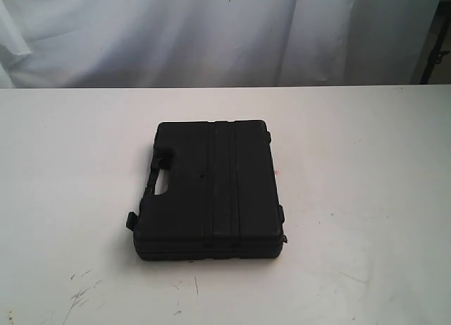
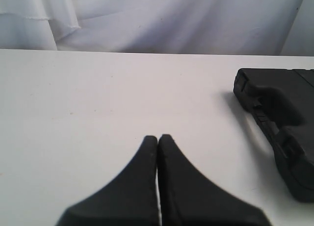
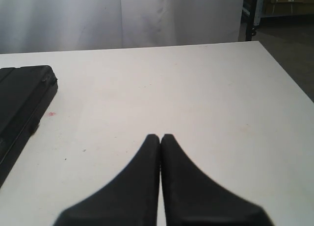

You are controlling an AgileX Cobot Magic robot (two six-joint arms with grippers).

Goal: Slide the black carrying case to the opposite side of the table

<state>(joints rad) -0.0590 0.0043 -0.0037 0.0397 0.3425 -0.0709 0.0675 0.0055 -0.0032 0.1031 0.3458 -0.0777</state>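
The black carrying case lies flat near the middle of the white table, its handle on the left side. Neither arm shows in the exterior view. In the left wrist view my left gripper is shut with nothing in it, over bare table, and the case with its handle lies well off to one side. My right gripper is shut and empty too, apart from the case, of which only a corner and edge show.
A tiny pink spot marks the table just right of the case, also seen as a pink spot. Dark scuff marks lie near the front left. White cloth hangs behind the table's far edge. Floor shows past the table edge.
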